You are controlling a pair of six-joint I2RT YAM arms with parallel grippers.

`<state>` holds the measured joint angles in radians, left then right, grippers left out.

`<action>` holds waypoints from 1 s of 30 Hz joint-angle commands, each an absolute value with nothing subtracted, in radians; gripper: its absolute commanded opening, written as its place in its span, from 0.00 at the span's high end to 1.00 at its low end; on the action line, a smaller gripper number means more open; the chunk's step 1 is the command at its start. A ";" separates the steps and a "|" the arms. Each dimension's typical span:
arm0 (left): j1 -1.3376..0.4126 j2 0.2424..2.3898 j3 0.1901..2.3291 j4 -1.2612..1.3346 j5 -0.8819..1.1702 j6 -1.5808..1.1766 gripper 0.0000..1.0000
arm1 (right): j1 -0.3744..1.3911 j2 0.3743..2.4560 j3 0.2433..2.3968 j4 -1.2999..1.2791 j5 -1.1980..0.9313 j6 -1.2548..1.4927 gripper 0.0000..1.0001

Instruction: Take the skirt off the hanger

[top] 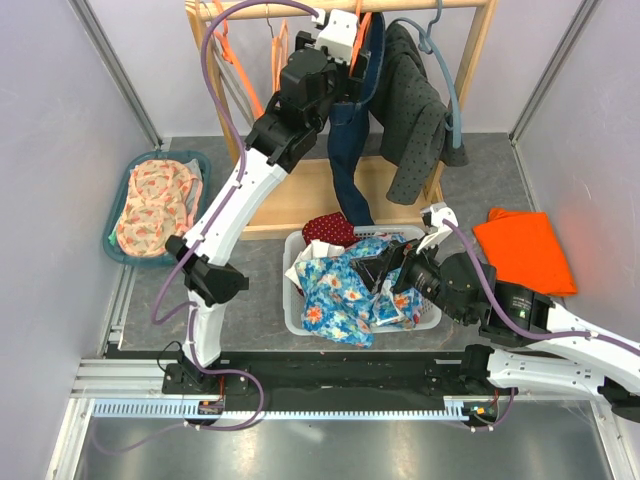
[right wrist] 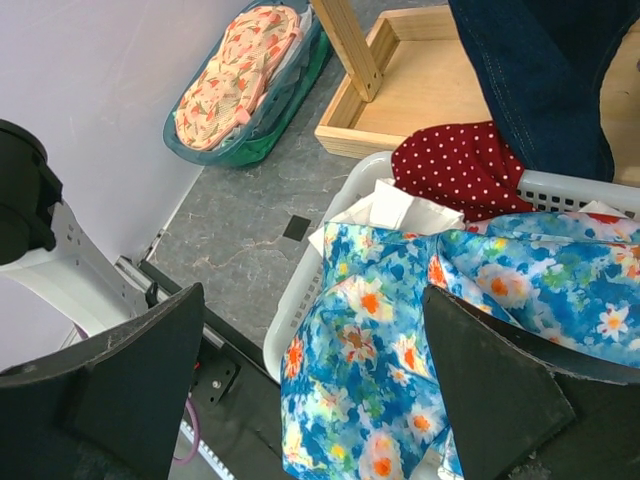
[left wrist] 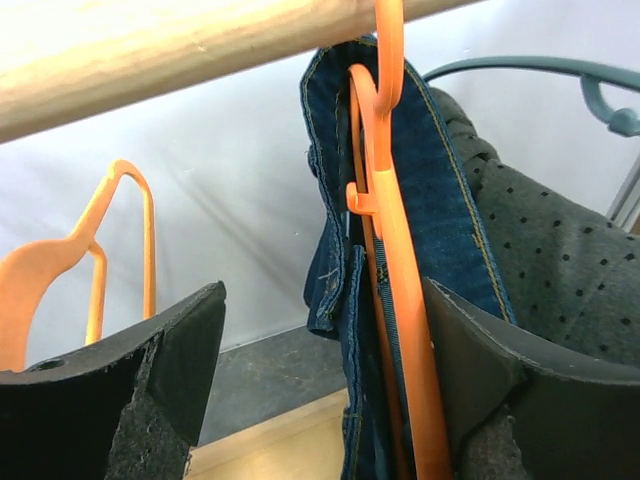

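Note:
The dark blue denim skirt (top: 348,160) hangs on an orange hanger (left wrist: 395,250) from the wooden rail (left wrist: 150,50). My left gripper (top: 350,40) is raised to the rail. In the left wrist view the left gripper (left wrist: 325,300) is open, its jaws on either side of the skirt (left wrist: 440,180) and hanger, the hanger close against the right finger (left wrist: 490,370). My right gripper (top: 385,268) is open and empty, low over the basket; it also shows in the right wrist view (right wrist: 312,300).
A grey dotted garment (top: 415,120) on a teal hanger (left wrist: 560,68) hangs right of the skirt. Empty orange hangers (top: 235,60) hang left. A white basket (top: 292,300) holds blue floral cloth (top: 345,285) and red dotted cloth (top: 330,230). Teal tub (top: 155,205) left, orange cloth (top: 525,250) right.

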<state>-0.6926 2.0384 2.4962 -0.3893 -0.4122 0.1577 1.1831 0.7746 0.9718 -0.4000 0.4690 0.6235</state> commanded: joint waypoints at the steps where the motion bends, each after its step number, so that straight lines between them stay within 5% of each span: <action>1: -0.684 2.080 2.536 -0.351 -0.413 0.230 0.17 | 1.186 0.762 0.966 -0.362 0.495 0.614 0.04; 4: -0.684 2.094 2.546 -0.353 -0.400 0.235 0.23 | 1.187 0.761 0.957 -0.364 0.499 0.621 0.04; 10: -0.683 2.106 2.569 -0.354 -0.394 0.261 0.83 | 1.187 0.753 0.951 -0.360 0.505 0.626 0.04; 13: -0.681 2.095 2.574 -0.351 -0.380 0.268 0.98 | 1.187 0.749 0.946 -0.359 0.506 0.629 0.05; 30: -0.724 1.835 2.586 -0.288 -0.282 0.296 0.98 | 1.187 0.752 0.904 -0.333 0.488 0.649 0.08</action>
<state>-0.6952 2.0331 2.5420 -0.4416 -0.3214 0.2531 1.1831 0.7521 0.9054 -0.3737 0.4801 0.6365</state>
